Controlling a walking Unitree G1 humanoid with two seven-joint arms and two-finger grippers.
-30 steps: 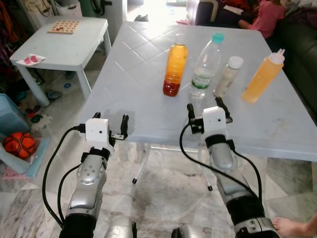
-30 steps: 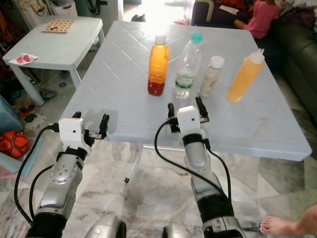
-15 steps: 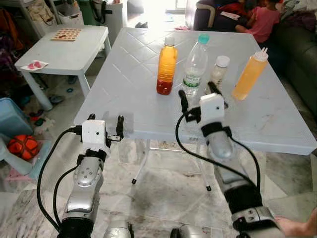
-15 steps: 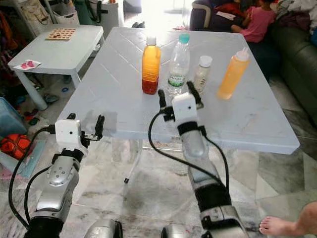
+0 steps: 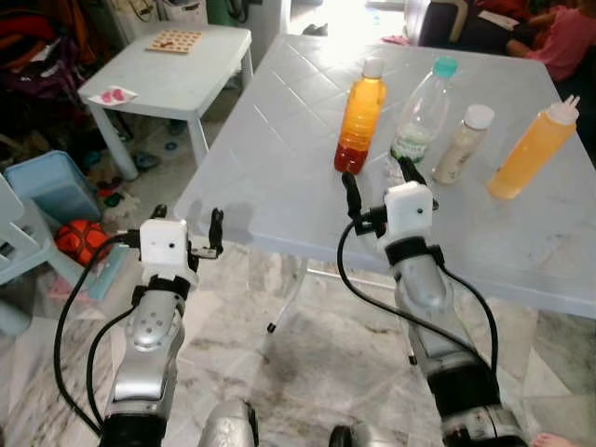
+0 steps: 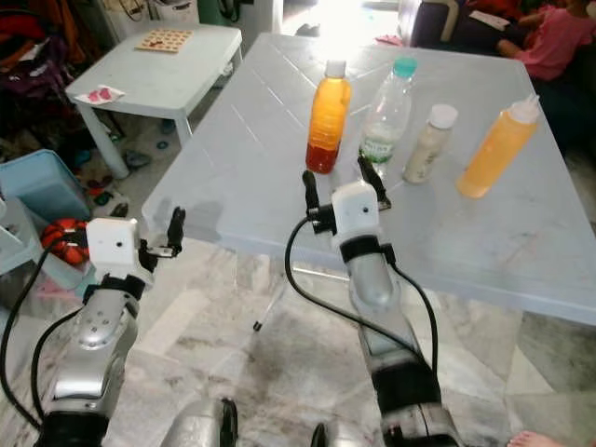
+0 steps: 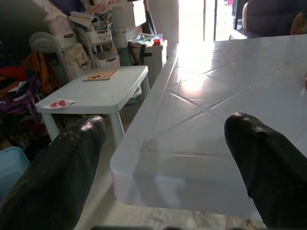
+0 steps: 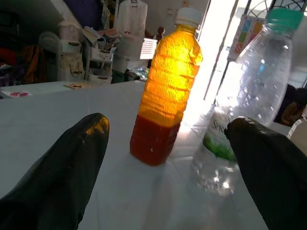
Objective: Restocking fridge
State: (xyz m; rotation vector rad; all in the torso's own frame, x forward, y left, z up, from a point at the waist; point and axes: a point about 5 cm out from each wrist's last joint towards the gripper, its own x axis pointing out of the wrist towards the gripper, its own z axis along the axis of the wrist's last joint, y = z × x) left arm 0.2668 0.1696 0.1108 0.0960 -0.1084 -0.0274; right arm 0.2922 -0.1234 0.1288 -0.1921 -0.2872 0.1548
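Four bottles stand in a row on the pale blue table (image 5: 279, 177): an orange juice bottle with a white cap (image 5: 359, 115), a clear water bottle with a teal cap (image 5: 419, 112), a small cream bottle (image 5: 463, 143) and an orange squeeze bottle (image 5: 531, 151). My right gripper (image 5: 376, 183) is open above the table, just short of the juice bottle (image 8: 165, 91) and the water bottle (image 8: 240, 105). My left gripper (image 5: 186, 223) is open and empty off the table's near left corner (image 7: 144, 163).
A small white side table (image 5: 168, 79) with a board and a card stands to the left. A blue bin (image 5: 47, 186) and an orange ball (image 5: 79, 240) lie on the floor at left. A person in pink (image 5: 559, 37) sits on a sofa behind the table.
The camera has shifted, so the scene sits further right. My right gripper has stayed over the table, just short of the juice and water bottles. Left gripper has moved but is still by the corner.
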